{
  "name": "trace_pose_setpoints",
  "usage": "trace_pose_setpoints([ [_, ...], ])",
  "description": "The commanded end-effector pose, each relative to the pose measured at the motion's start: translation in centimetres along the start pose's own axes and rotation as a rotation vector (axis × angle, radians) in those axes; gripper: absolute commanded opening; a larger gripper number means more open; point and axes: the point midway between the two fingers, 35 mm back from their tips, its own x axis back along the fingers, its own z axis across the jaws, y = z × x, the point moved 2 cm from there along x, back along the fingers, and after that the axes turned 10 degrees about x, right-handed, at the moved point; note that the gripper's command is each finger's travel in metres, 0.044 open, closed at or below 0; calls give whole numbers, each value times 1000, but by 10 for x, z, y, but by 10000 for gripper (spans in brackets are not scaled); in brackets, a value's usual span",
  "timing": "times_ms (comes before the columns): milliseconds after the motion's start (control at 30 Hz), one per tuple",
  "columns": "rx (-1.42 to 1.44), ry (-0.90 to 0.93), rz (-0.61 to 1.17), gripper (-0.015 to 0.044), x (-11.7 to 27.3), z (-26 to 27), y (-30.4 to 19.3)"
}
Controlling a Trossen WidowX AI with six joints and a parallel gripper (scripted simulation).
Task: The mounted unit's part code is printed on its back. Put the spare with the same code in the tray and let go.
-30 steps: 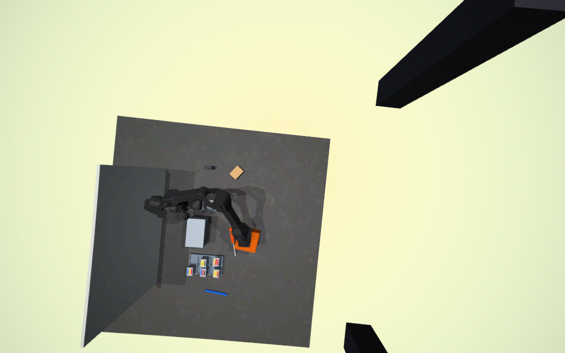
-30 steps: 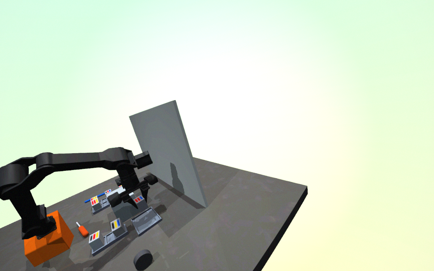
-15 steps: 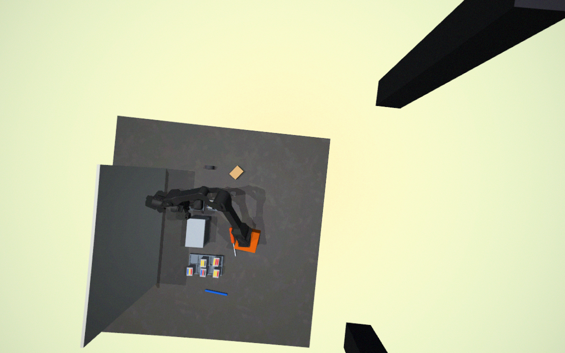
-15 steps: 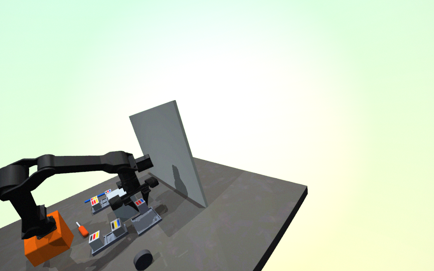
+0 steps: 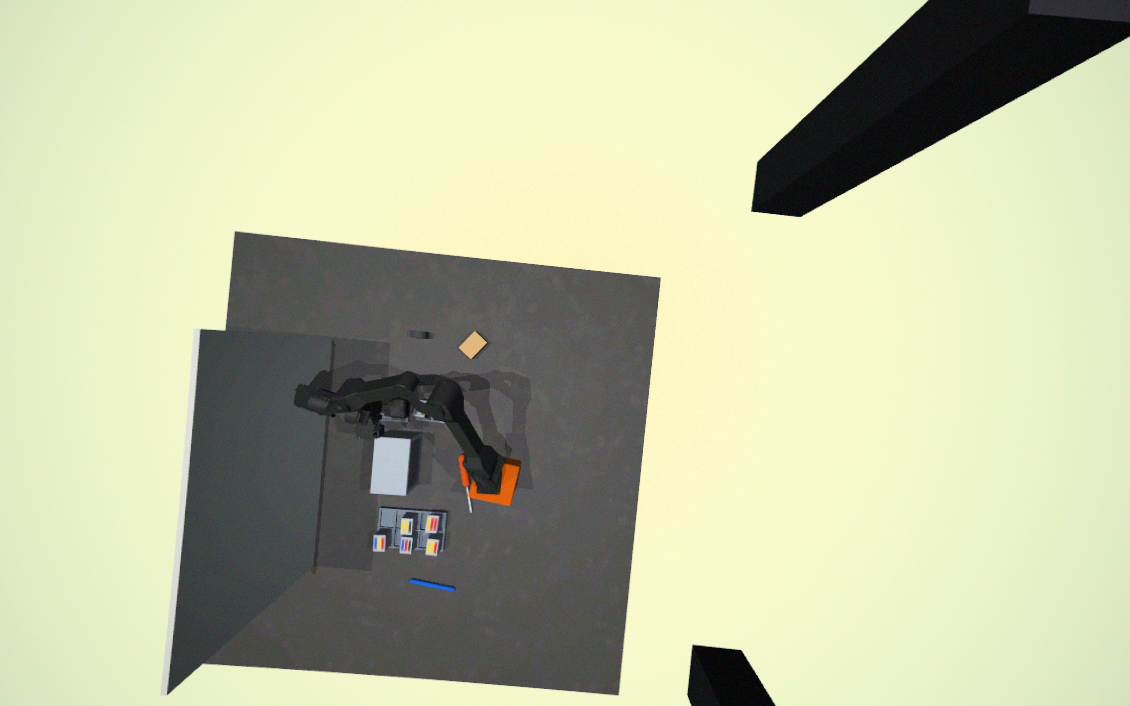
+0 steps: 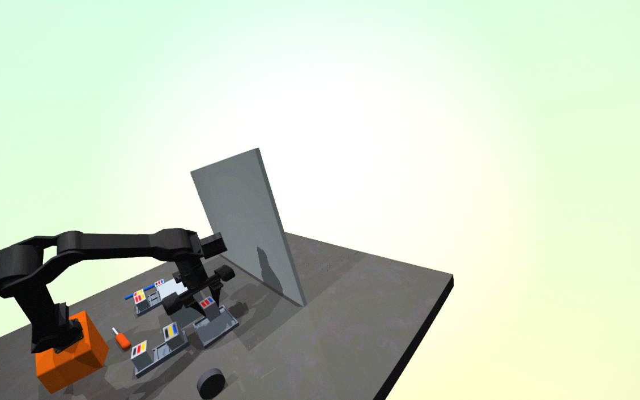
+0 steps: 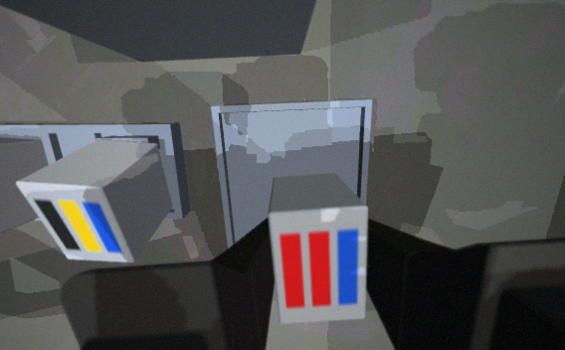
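Note:
My gripper [image 5: 376,430] [image 6: 212,311] [image 7: 308,222] is shut on a grey spare block with a red-red-blue code [image 6: 207,302] [image 7: 320,270]. The block is upright and overlaps the far part of the shallow grey tray [image 6: 216,331] [image 7: 290,130] in the exterior view; whether it touches the tray floor I cannot tell. The tray holds nothing else visible. A black-yellow-blue spare [image 6: 170,331] [image 7: 79,226] and a black-red-yellow spare [image 6: 139,350] stand in a rack beside the tray. A large pale box [image 5: 390,464], possibly the mounted unit, shows no code.
A second rack [image 5: 411,509] holds several striped spares. A tall grey panel [image 5: 253,473] [image 6: 238,208] stands close beyond the gripper. A screwdriver [image 5: 464,470] [image 6: 123,340], dark cylinder [image 5: 418,334] [image 6: 212,382], tan block [image 5: 473,344] and blue bar [image 5: 432,584] lie around.

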Motion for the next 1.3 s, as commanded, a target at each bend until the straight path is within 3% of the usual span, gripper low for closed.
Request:
trace_pose_setpoints([
  [0, 5, 2, 4, 0, -4, 1, 0],
  [800, 5, 4, 9, 0, -24, 5, 0],
  [1267, 0, 2, 5, 367, -21, 5, 0],
])
